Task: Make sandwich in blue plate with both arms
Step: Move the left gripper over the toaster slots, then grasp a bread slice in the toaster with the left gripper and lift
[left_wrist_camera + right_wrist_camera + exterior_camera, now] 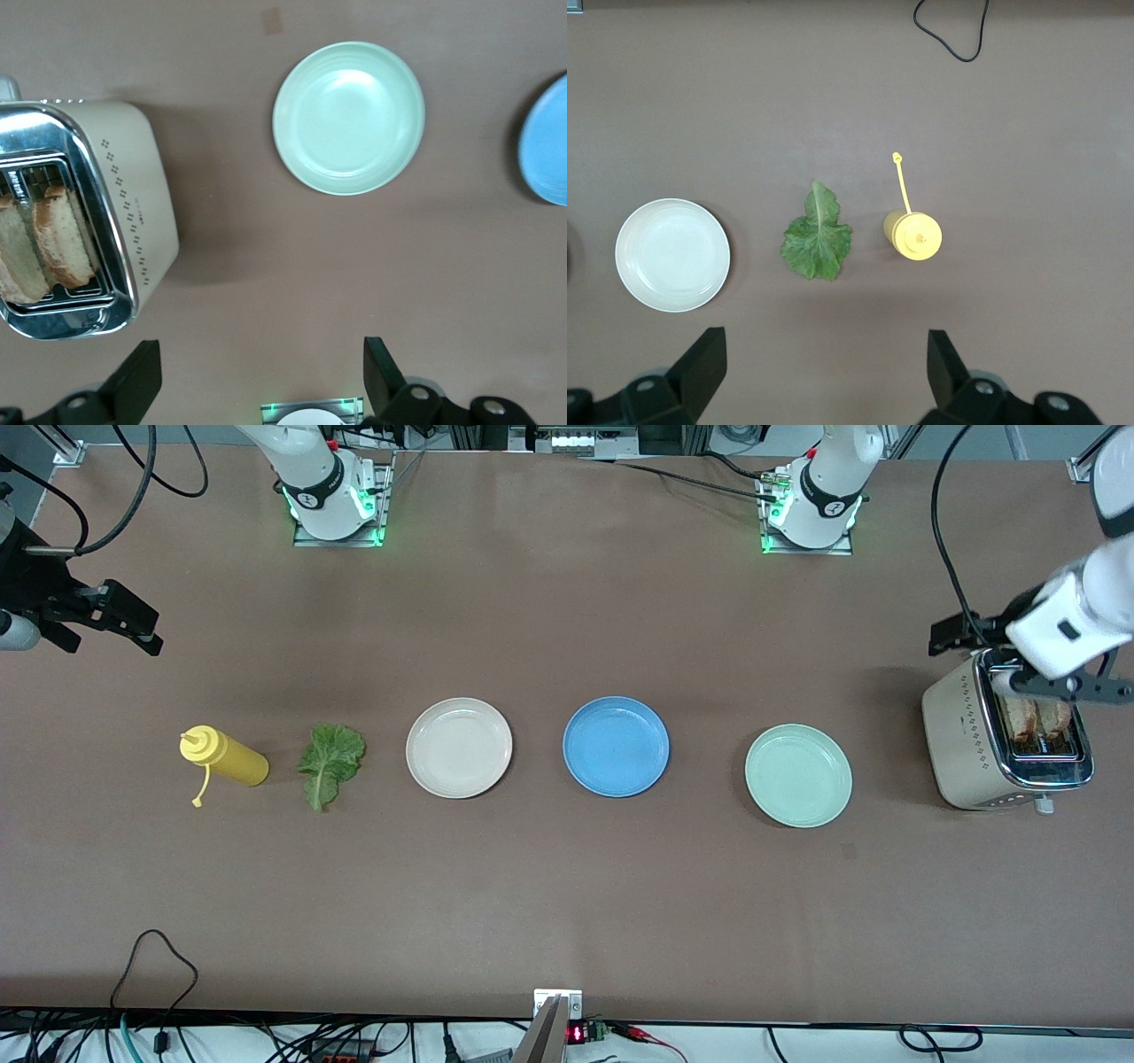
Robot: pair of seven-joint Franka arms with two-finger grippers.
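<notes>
From the front camera the whole row on the brown table [567, 912] reads at once: a yellow squeeze bottle [226, 757] standing upright toward the right arm's end, then the lettuce leaf [330, 763], a cream-white plate [458, 747], the blue plate [616, 746] in the middle with nothing on it, a pale mint-green plate [797, 775], and a beige toaster [1001, 740] at the left arm's end. The left wrist view adds what the front view half hides: two bread slices [44, 243] standing side by side in the toaster's slots, their crusts plain to see, with the mint-green plate well apart from the toaster and only an edge of the blue plate showing. The right wrist view shows the lettuce leaf lying between the cream-white plate and the bottle (its cap dangles loose on a thin strap), touching neither. The left gripper [261, 376] hangs above the toaster, its fingers spread wide and holding nothing; in the front view its wrist covers part of the toaster's top. The right gripper [824, 376] is up in the air at the right arm's end of the table, its fingers likewise wide apart and empty. A black cable [155, 965] loops on the table near the front camera's edge.
</notes>
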